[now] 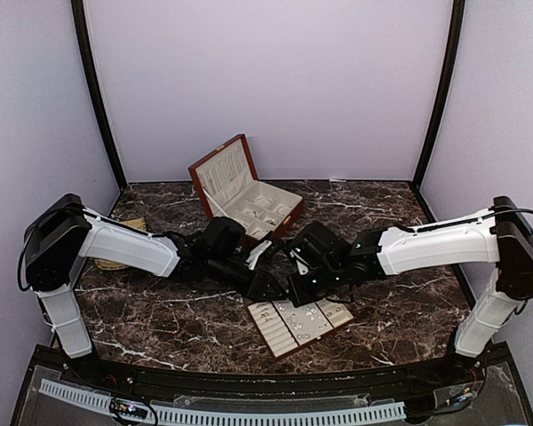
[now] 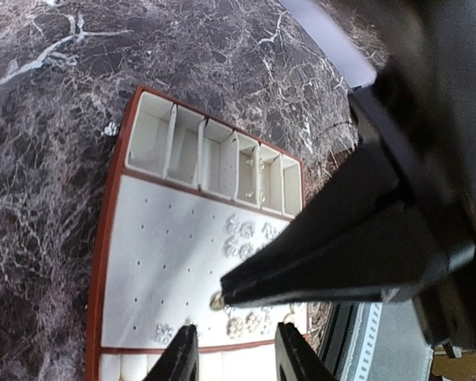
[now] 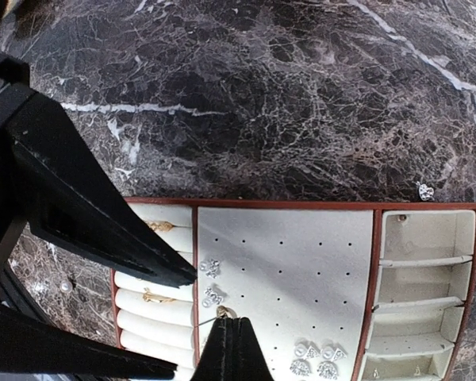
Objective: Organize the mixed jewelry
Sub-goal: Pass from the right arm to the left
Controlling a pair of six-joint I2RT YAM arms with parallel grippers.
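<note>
The cream tray lies on the marble near the front, with both grippers over its upper left corner. My right gripper is shut on a tiny gold-toned earring, its pin sticking out to the left, just above the tray's dotted pad. My left gripper is open with nothing between its fingers and points at the right gripper's tip. Several silvery earrings sit on the pad. Two gold rings rest in the ring rolls. One silvery piece lies loose on the marble beside the tray.
An open red-brown wooden box with cream compartments stands behind the arms at the back. A tan woven object lies under the left arm. The tray's slotted compartments hold a small piece or two. Walls close in the table at the left, right and rear.
</note>
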